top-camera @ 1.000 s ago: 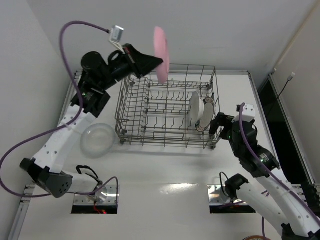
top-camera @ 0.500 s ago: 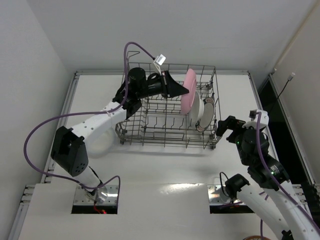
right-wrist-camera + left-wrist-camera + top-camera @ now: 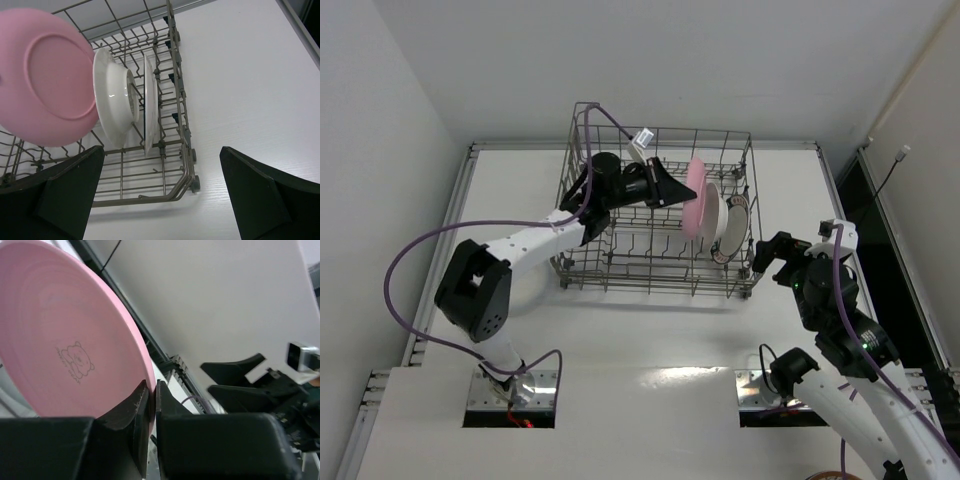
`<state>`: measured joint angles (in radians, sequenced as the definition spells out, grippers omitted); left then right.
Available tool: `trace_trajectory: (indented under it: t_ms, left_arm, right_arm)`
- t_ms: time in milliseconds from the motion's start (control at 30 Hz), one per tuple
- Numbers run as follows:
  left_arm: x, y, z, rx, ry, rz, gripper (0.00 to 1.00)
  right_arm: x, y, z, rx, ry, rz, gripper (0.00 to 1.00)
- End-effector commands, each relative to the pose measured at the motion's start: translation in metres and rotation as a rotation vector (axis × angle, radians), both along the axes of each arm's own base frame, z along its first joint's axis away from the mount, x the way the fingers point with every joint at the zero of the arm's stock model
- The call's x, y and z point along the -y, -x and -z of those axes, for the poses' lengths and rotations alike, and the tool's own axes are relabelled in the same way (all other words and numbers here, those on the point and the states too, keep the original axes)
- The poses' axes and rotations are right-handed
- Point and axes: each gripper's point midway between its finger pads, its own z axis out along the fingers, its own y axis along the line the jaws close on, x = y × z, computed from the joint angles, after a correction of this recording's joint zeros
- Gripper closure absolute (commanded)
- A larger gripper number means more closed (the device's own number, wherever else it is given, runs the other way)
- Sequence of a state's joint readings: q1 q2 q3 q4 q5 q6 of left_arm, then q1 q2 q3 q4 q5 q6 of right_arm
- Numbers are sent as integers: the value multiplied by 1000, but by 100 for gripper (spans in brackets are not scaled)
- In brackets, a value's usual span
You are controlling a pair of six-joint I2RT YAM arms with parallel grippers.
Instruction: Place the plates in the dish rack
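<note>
My left gripper (image 3: 682, 187) is shut on the rim of the pink plate (image 3: 696, 196) and holds it on edge inside the grey wire dish rack (image 3: 620, 284), just left of a plain white plate (image 3: 714, 218). A plate with a patterned rim (image 3: 736, 226) stands right of that. In the left wrist view both fingers (image 3: 141, 405) pinch the pink plate (image 3: 65, 340). My right gripper (image 3: 768, 256) is open and empty outside the rack's right front corner. Its view shows the pink plate (image 3: 45, 75), the white plate (image 3: 112, 100) and the edge-on plate (image 3: 149, 100).
A clear bowl (image 3: 532, 282) lies left of the rack, partly behind my left arm. Metal rails (image 3: 468, 185) edge the white table left and right. The wall is just behind the rack. My left arm's purple cable (image 3: 420, 270) loops over the table's left side.
My left arm swung the pink plate from above the middle of the rack's back edge down into the rack beside the white plate. My right arm drew back a little to the right.
</note>
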<state>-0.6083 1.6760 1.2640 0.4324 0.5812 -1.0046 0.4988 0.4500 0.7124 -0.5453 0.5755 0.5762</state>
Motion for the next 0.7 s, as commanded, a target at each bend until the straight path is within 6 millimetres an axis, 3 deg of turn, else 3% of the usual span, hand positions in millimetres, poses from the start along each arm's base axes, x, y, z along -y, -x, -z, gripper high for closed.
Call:
trace_trajectory:
  t_ms: [0,233,333,367,433,467,500,533,567,633,667]
  left_arm:
    - [6,-7,-4,47,42,-11,100]
    - [10,-16,26,-41,-11,-56,100]
    - [12,-13,36,-71,-45,-56,85]
    - [13,-14,32,-64,-49,-56,71]
    - [22,-6,27,-32,-68,-31,59]
    - [21,-6,17,-10,-71,-30,52]
    - [26,0,1,12,-80,-15,38]
    - [28,5,-10,75,-98,-2,21]
    - [23,11,-42,130,-89,5,0]
    - [15,19,-77,212,-79,1,0]
    - [1,26,-119,309,-45,-27,0]
  right_arm:
    - [1,-3,-2,21,-16,17,0]
    - [-1,-4,-2,20,-19,8,0]
    - [-1,-4,-2,20,-19,8,0]
    - [-1,-4,-2,20,-19,8,0]
    - [-1,-4,-2,20,-19,8,0]
    - [-1,-4,-2,20,-19,8,0]
    - [-1,-4,-2,20,-19,8,0]
    - [-3,-4,-2,19,-21,-2,0]
    - [-3,-4,-2,19,-21,-2,0]
    - [-3,-4,-2,19,-21,-2,0]
    - [-3,-4,-2,19,-21,-2,0]
